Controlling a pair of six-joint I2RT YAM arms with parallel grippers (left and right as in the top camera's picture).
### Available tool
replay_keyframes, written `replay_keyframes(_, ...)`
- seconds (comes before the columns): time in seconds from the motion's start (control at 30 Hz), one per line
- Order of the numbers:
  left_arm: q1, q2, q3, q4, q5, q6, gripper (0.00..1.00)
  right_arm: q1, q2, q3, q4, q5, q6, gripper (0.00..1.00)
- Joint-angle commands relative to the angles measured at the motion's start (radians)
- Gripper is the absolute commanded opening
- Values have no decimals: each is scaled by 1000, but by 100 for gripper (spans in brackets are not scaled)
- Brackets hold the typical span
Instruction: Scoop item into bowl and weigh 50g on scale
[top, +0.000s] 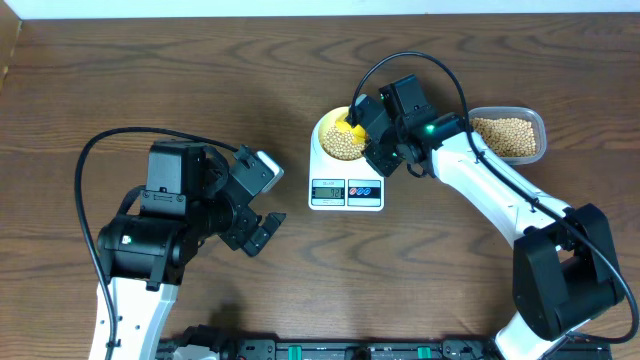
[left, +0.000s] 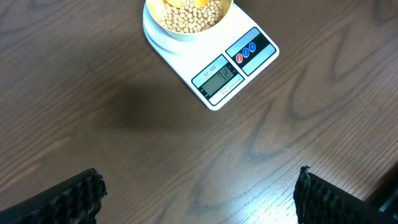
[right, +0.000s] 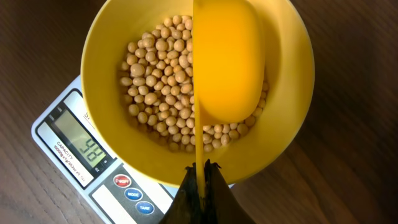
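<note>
Jaws of the right gripper (right: 202, 182) are pressed shut on the thin handle of a yellow measuring spoon (right: 227, 62), which the right wrist view shows edge-on, running straight up from the fingertips. Its scoop is turned on its side over the right half of the bowl (right: 93, 62). I cannot tell whether it touches the beans (right: 155, 81) beneath it.

Those beans, small, round and tan, lie in a heap across the bottom of the bowl, well below its rim. The bowl stands on the round far end of the white scale (top: 346, 192), right of the table's middle. The scale's grey display and its red and blue buttons face the near edge. Digits are lit on the display, but they are too small to read surely.

Further right and just beyond the right arm, a clear plastic tub (top: 540, 125) holds many more of the same beans.

Left of the scale and well apart from it, the left gripper (top: 258, 228) hangs over the bare wooden table (top: 150, 80) with its jaws spread wide and nothing between them. In the left wrist view its two black ribbed fingers (left: 62, 199) sit at the bottom corners, with the scale and bowl far ahead at the top.
</note>
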Motion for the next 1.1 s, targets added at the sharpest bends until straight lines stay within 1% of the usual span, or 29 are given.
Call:
replay_keyframes(0.0,5,0,19,-2,-2,17,99,1,12,28,-5,-73,-18,1)
replay_keyframes(0.4,5,0,19,-2,-2,17,99,1,12,39,-64,-129,-19,1)
replay_keyframes(0.6,5,0,19,-2,-2,17,99,0,12,39,-24,-7,-18,1)
replay_keyframes(0.7,5,0,19,-2,-2,17,99,0,12,39,-6,-5,-19,1)
replay_keyframes(0.83,5,0,19,-2,-2,17,99,-2,13,39,-4,54,-48,1)
replay_keyframes(1.07,5,0,19,-2,-2,17,99,16,20,38,-8,56,-74,1)
